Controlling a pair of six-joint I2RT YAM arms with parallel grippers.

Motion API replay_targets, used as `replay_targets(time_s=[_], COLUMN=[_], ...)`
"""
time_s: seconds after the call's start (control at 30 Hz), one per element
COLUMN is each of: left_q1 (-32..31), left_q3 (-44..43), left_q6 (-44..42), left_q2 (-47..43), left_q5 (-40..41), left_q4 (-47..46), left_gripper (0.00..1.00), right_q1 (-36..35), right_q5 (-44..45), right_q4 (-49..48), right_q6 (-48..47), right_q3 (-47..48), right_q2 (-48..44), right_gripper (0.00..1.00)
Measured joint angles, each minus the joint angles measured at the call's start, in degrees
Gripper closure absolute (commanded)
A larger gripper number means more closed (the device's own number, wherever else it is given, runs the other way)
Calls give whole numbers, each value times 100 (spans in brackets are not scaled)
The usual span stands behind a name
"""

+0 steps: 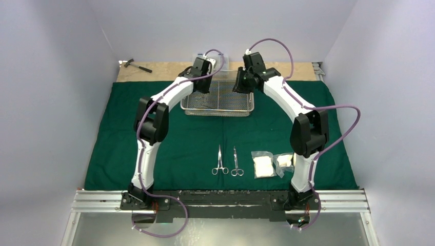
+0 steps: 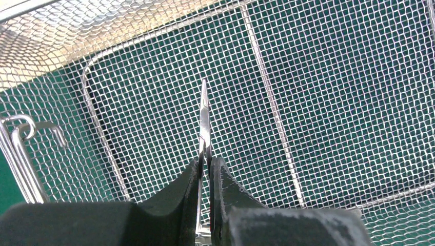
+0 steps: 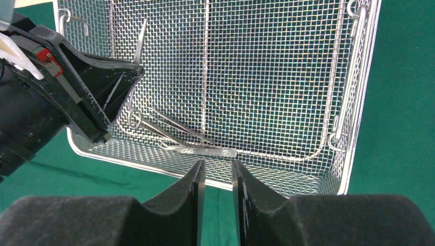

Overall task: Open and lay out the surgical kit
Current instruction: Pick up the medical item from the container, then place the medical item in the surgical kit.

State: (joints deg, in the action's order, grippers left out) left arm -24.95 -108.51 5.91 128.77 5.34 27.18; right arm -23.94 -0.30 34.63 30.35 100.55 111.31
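While the left gripper [image 2: 205,166] is pinched tight on a thin, pointed steel instrument [image 2: 204,115] inside the mesh tray [image 2: 318,102], the right gripper [image 3: 218,177] hovers slightly parted, empty. Light, stiff and slick, the instrument probably wants a mid-shaft grip. The tray sits on green cloth [image 1: 154,102].

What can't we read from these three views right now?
- Top view: the contents of the mesh tray are too small to tell apart through the wire.
- Left wrist view: the handle end of the steel instrument is hidden inside the shut left tool, so its type is unclear.
- Top view: the right arm covers the right end of the gauze packets, so their count is unsure.
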Motion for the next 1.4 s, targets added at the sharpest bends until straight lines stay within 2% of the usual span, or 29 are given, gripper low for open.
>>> replay_targets(time_s=[0.27,0.4,0.6,0.77,0.9,1.13,1.4], left_q1=[249,291,59,-597,-1119,-1646,-2256], left_q3=[-15,236,1687,3370,4435,5449,6199], left_q6=[756,1207,2033,2833,3368,3939,4404], left_q2=[-275,-866,-2568,-3993,-4695,-5298,-5119], left_q5=[-431,-525,-105,420,691,1082,1449], left_q4=[264,378,457,396,439,437,286], left_gripper=[100,100,100,100,100,100,100], right_q1=[162,199,199,199,199,197,199], right_q5=[-251,-345,-404,-369,-332,-256,-173], right_q4=[-105,-144,-133,-66,-33,-153,-284], right_q6=[109,223,431,533,612,793,1008], right_q3=[-330,-466,-664,-1097,-1663,-2529,-2986], right_q2=[-356,-535,-608,-855,-1351,-2109,-2188], right_gripper=[72,73,74,74,73,73,74])
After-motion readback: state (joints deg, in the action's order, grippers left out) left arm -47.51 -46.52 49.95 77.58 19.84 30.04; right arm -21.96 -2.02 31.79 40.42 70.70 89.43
